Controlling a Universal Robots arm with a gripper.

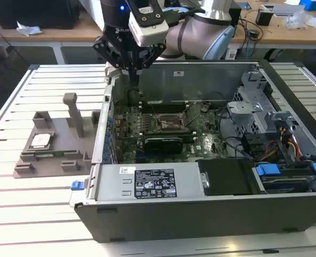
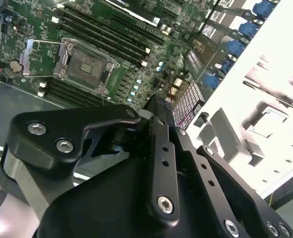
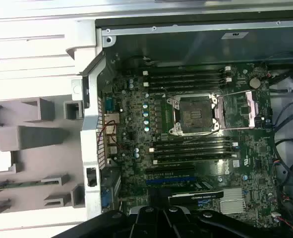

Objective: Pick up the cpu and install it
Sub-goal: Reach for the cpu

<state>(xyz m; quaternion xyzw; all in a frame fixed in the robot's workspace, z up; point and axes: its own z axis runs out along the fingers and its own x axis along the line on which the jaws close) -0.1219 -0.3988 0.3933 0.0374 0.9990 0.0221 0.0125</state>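
Observation:
The cpu (image 1: 40,141), a small silvery square, lies in the grey fixture (image 1: 51,155) on the slatted table, at the exterior view's left of the open computer case. My gripper (image 1: 132,80) hangs above the case's back left corner, well apart from the cpu. Its black fingers (image 2: 156,124) are closed together with nothing between them. The motherboard socket (image 3: 192,115) is empty, with its metal load plate (image 3: 240,109) swung open beside it. It also shows in the exterior view as the socket (image 1: 171,122).
The case wall (image 1: 101,134) stands between the fixture and the motherboard. A tall grey post (image 1: 75,115) rises from the fixture. Memory sticks (image 3: 186,79) flank the socket. A graphics card (image 1: 160,143), power supply (image 1: 147,182) and drive cage (image 1: 254,112) fill the case.

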